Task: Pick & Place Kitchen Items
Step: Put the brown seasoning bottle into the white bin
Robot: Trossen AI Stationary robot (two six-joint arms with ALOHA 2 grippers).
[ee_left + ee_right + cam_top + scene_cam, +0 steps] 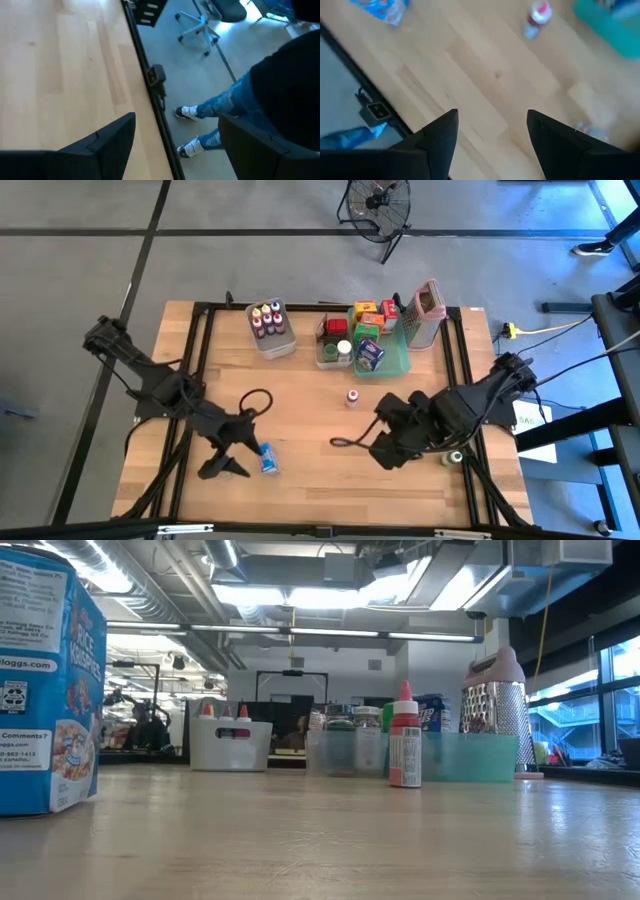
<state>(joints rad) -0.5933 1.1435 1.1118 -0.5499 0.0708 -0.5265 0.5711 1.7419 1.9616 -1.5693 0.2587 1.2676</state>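
There is one desk (300, 430). Two dark arms reach over it, one on each side.

One white bin (271, 330) holds six little bottles (268, 319), in two rows of three. One clear bin (333, 343) sits next to it with about two or three small things inside; they are hard to count from up high. One teal tray (392, 362) holds about four small boxes (371, 314), and one of them is blue.

One tall grater (427, 313) stands by the tray. One small bottle with a red cap (352, 397) stands alone on the desk. One blue cereal box (268, 459) lies near the left arm. One small jar (455, 457) sits by the right arm.
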